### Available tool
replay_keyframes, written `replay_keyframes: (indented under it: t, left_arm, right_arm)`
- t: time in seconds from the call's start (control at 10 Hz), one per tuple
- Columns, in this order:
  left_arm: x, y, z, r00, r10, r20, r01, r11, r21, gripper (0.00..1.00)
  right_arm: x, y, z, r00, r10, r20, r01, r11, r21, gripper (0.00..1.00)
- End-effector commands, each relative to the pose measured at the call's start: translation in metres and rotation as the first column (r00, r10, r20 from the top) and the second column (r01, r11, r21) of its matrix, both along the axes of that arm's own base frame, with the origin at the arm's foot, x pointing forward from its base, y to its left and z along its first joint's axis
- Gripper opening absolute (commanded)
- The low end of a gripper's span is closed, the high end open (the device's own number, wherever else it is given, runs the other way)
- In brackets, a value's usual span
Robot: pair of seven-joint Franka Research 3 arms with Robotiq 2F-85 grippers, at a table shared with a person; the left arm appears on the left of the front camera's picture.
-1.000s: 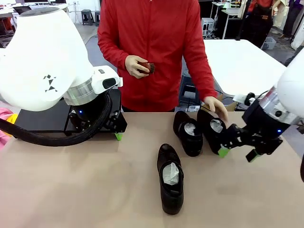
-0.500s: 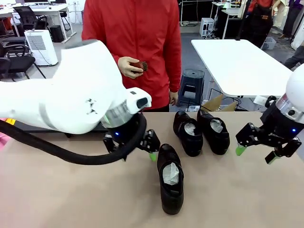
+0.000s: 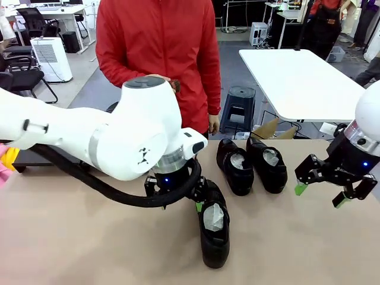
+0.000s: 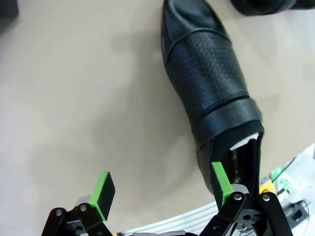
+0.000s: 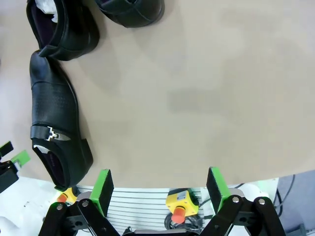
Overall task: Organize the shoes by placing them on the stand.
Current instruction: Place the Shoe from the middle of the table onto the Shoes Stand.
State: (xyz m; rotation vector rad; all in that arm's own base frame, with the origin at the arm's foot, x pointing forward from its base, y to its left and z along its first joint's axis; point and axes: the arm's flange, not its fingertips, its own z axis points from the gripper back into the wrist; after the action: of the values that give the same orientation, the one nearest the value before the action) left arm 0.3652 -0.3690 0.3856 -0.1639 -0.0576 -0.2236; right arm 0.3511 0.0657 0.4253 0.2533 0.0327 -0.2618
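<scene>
Fingers of your left arm [image 4: 103,189] stand wide apart with nothing between them, low over the worktop [image 3: 89,237] near its centre. One green pad sits just left of the near shoe's opening; whether it touches cannot be told. That shoe lies alone, at about 5 o'clock from the centre, toe pointing to 12 o'clock, with white paper in its opening. The left wrist view shows its perforated upper and a strap across it.

Your right fingers [image 3: 300,189] are also spread wide and hold nothing, hanging above bare worktop at 3 o'clock. The pair of shoes [image 3: 252,166] stands side by side at 1 o'clock, between the two arms, also stuffed with white paper.

A sliver of the black stand [image 3: 21,159] shows at 9 o'clock, mostly hidden behind the left arm.

The worktop is plain matte beige. In the right wrist view a yellow box with a red button [image 5: 177,206] sits below its edge.

A person in a red top [image 3: 157,47] stands at 12 o'clock, across the worktop. Behind, on the grey floor, are a white table [image 3: 297,83] at 2 o'clock, a dark stool [image 3: 237,107] beside it, an open cardboard box [image 3: 267,127], a white appliance [image 3: 50,56] and black office chairs [image 3: 21,77] at 10 o'clock.
</scene>
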Motion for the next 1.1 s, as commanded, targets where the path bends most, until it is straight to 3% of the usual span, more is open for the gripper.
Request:
replay_keyframes:
  t: [0.0,0.5,1.0]
  left_arm:
    - [0.002,-0.018,-0.003,0.997,0.05,-0.055,-0.049,0.998,0.026,1.0]
    - [-0.006,-0.03,-0.017,0.998,0.054,-0.027,-0.053,0.998,0.028,1.0]
    - [-0.003,-0.036,-0.05,0.997,0.051,-0.06,-0.048,0.998,0.044,1.0]
  right_arm:
    - [-0.001,0.0,0.002,1.0,0.019,0.009,-0.019,1.0,0.0,1.0]
    - [-0.001,0.0,0.002,1.0,0.019,0.009,-0.019,1.0,0.0,1.0]
    - [-0.001,0.0,0.002,1.0,0.019,0.009,-0.019,1.0,0.0,1.0]
